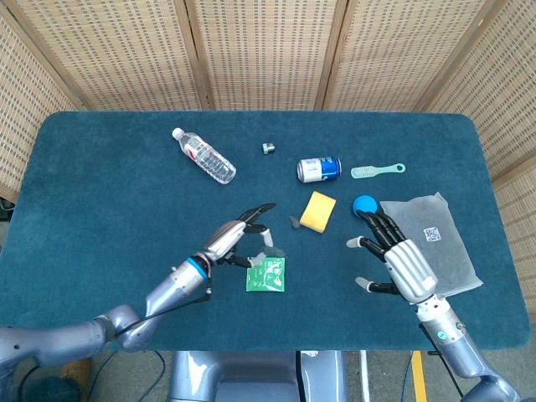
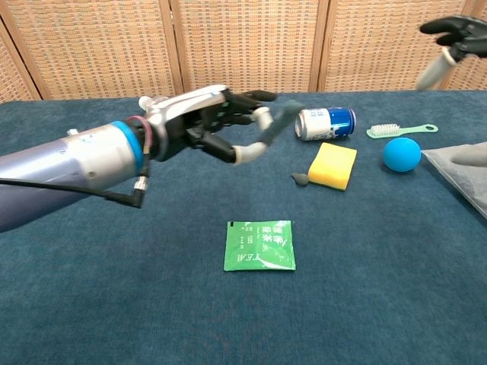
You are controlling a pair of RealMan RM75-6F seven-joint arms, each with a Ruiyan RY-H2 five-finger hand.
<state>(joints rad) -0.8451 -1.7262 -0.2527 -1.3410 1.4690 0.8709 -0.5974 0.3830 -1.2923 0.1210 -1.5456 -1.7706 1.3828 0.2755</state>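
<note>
My left hand [image 1: 243, 236] [image 2: 228, 125] hovers open above the table, fingers spread, just above and left of a green sachet [image 1: 266, 274] [image 2: 259, 245]. My right hand [image 1: 394, 255] is open too, fingers apart, raised over the table left of a clear plastic bag [image 1: 431, 239] and just below a blue ball [image 1: 363, 205] [image 2: 401, 153]. In the chest view only its fingertips [image 2: 449, 30] show at the top right. A yellow sponge [image 1: 317, 211] [image 2: 332, 165] lies between the two hands, with a small dark object [image 1: 295, 223] [image 2: 299, 179] beside it.
A water bottle [image 1: 203, 156] lies at the back left, partly hidden by my left arm in the chest view. A small grey cube [image 1: 267, 148] [image 2: 256, 114], a blue can [image 1: 319, 168] [image 2: 326, 122] on its side and a green brush [image 1: 378, 171] [image 2: 401, 130] lie further back. Wicker screens stand behind.
</note>
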